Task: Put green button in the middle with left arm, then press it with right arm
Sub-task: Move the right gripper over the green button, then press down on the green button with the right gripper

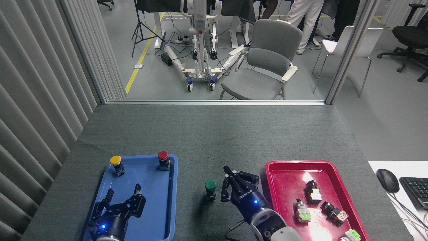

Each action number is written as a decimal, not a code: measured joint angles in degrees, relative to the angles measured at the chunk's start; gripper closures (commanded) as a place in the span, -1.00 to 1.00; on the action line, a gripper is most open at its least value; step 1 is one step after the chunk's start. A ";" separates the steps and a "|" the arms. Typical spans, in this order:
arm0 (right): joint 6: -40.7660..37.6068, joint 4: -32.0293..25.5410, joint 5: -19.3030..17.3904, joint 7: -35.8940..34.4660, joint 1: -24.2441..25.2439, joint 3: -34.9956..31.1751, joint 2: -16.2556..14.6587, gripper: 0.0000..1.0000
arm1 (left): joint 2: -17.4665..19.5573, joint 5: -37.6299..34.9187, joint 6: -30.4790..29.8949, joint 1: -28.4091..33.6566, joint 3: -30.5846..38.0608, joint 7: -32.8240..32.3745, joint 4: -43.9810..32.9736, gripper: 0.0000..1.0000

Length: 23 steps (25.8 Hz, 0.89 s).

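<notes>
Your right hand (pixel 230 182), a black jointed-finger unit on a white wrist with a blue light, sits just beside the green button (pixel 210 189), at its 3 o'clock, fingers drawn together and grasping nothing. The small push-button, a round flat green cap on a short black-and-silver body, stands upright on the bare dark grey felt-like desk cover (pixel 207 140), between the two trays and apart from both. So the placing looks done and the press is what remains.

Judge the button as light, stiff and top-heavy: a narrow base under a wider cap. On the rough felt it should not slide much, but a push from the side could tip it. Come down square on the smooth cap, not against its rim.

Your left hand (pixel 122 199) hangs over the glossy blue plastic tray (pixel 169 201) at the button's 9 o'clock, fingers spread and empty. At that tray's far end stand a yellow-capped button (pixel 116 162) and a red-capped button (pixel 163 158). At 3 o'clock, the shiny red plastic tray (pixel 284 167) holds several small switch parts.
</notes>
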 measured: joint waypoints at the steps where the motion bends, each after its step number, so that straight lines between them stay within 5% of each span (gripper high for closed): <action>1: -0.42 0.18 0.00 1.05 -0.06 0.06 0.30 1.00 | -0.01 0.00 0.12 -0.02 0.03 0.00 0.21 -1.00; 23: -1.48 2.34 1.05 14.02 -1.24 0.28 4.57 1.00 | -0.39 -0.05 0.07 0.03 0.05 0.13 0.21 -1.00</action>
